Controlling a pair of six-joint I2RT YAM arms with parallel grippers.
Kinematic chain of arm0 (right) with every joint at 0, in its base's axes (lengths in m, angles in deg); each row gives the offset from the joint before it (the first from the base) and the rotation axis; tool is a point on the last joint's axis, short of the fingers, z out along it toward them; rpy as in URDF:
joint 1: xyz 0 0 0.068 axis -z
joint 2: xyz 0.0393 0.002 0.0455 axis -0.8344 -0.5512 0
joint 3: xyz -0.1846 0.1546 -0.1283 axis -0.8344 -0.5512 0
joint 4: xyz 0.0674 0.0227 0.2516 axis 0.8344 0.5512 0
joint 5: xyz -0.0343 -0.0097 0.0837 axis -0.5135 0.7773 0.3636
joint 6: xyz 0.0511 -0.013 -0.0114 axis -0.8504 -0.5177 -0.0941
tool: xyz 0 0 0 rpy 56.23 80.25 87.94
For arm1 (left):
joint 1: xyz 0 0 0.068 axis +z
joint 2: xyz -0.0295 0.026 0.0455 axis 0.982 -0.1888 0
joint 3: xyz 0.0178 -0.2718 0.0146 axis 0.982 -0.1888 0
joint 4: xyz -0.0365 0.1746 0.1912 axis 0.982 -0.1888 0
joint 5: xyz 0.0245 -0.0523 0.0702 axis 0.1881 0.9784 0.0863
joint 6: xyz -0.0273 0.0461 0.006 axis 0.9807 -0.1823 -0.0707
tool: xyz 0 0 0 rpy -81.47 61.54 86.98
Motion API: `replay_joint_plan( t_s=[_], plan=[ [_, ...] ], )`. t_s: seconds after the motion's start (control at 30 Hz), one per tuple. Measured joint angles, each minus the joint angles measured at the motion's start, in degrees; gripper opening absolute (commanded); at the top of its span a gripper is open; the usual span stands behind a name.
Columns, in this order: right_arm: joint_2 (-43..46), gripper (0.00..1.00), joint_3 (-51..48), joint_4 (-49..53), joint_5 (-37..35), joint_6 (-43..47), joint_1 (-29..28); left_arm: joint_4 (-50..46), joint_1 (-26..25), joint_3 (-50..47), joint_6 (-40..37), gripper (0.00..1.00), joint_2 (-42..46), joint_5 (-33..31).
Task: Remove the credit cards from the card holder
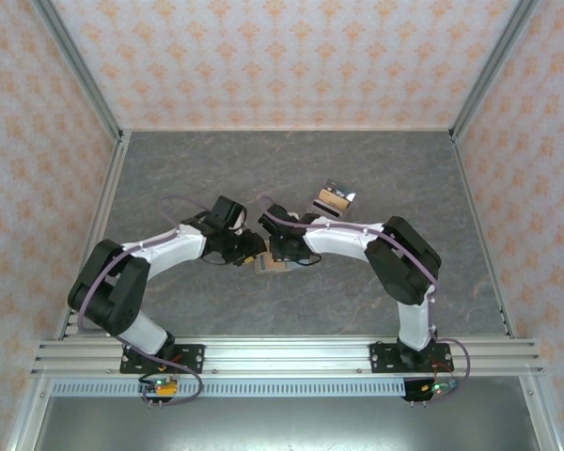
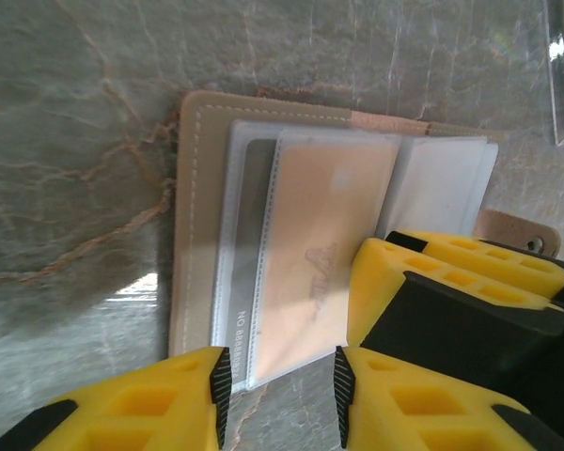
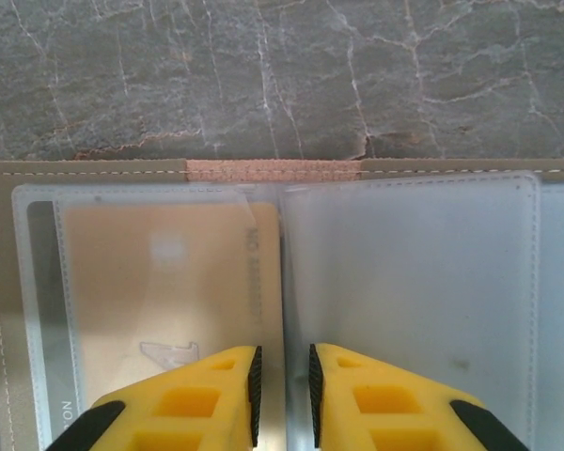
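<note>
While barely parted, the right claw (image 3: 282,381) overlies the card holder (image 3: 414,282).

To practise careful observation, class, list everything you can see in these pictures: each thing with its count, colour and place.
card holder: one, olive-taupe with clear sleeves, lying open on the table between the grippers
credit cards: at least one, pale orange, inside a sleeve; a grey strip beside it may be a second
clear glossy piece: one, clear with tan and dark parts, on the table beyond the holder
table: one, grey marbled
walls: three, pink-orange patterned, around the table
left gripper: one, yellow, jaws apart at the holder's edge
right gripper: one, yellow, jaws with a narrow gap, over the holder's middle fold
</note>
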Motion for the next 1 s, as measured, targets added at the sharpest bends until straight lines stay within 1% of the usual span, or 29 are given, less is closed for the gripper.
replay_joint_plan(
  t_s=[0.13, 0.4, 0.63, 1.0],
  plan=[
    [0.3, 0.22, -0.5, -0.6, 0.4, -0.3, 0.2, 1.2, -0.6, 0.0, 0.2, 0.32, -2.5, 1.2],
    [0.9, 0.21, -1.5, -1.7, 1.6, -1.0, 0.8, 1.9, -0.9, 0.4, 0.2, 0.32, -5.2, 1.9],
    [1.4, 0.21, -2.5, -2.9, 2.9, -1.8, 1.4, 2.0, -0.9, 0.5, 0.2, 0.31, -5.5, 2.3],
    [2.5, 0.19, -4.8, -6.0, 6.3, -3.3, 3.9, 4.2, -0.9, 1.3, 0.2, 0.28, -6.6, 4.9]
  ],
)
